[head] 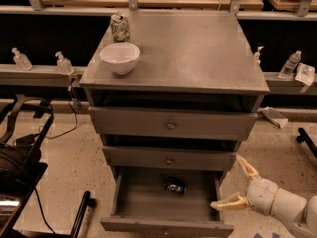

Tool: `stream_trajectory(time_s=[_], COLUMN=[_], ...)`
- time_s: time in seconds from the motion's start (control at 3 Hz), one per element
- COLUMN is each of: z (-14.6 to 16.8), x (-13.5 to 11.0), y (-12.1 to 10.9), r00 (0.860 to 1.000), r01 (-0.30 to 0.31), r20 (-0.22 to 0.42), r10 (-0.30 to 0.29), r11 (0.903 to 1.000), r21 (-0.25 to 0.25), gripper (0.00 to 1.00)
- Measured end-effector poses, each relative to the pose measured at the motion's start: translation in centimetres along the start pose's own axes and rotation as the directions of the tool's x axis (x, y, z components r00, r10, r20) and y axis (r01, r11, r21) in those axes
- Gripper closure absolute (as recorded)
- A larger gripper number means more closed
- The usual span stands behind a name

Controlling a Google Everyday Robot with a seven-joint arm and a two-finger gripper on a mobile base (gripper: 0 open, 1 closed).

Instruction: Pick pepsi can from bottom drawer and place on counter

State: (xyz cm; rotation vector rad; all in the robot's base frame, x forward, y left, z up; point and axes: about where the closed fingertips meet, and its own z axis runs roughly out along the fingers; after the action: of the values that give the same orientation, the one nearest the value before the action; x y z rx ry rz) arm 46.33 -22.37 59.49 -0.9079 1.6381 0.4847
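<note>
The hand (229, 181) is hovering low, just right of the open bottom drawer (148, 202), its fingers spread wide and gripping nothing. The pepsi can (175, 186) is lying near the back of the drawer floor, seemingly on its side. Reaching in is risking a knock against the drawer's right wall or the middle drawer (170, 158) overhead, and the can could be rolling away under a glancing touch.

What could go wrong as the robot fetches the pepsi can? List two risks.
The pepsi can lies on its side in the bottom drawer; the open gripper, outside to the right, may roll it or hit the middle drawer above.
The white bowl and pale can stand left on the counter; placing there may knock them.
</note>
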Motion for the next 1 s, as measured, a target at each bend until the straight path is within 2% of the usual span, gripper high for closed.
stream_trajectory(time_s=[0.33,0.67,1.0], z=[0.2,0.9,4.2], x=[0.0,0.0,2.1], y=[0.0,0.1,1.2], r00=[1.0,1.0,1.0], r01=[-0.002,-0.011,0.015], r20=[0.001,0.005,0.006], r10=[0.002,0.012,-0.015], r11=[1.0,0.9985,0.9948], r21=[-0.009,-0.053,-0.101], gripper=[0.0,0.0,0.0])
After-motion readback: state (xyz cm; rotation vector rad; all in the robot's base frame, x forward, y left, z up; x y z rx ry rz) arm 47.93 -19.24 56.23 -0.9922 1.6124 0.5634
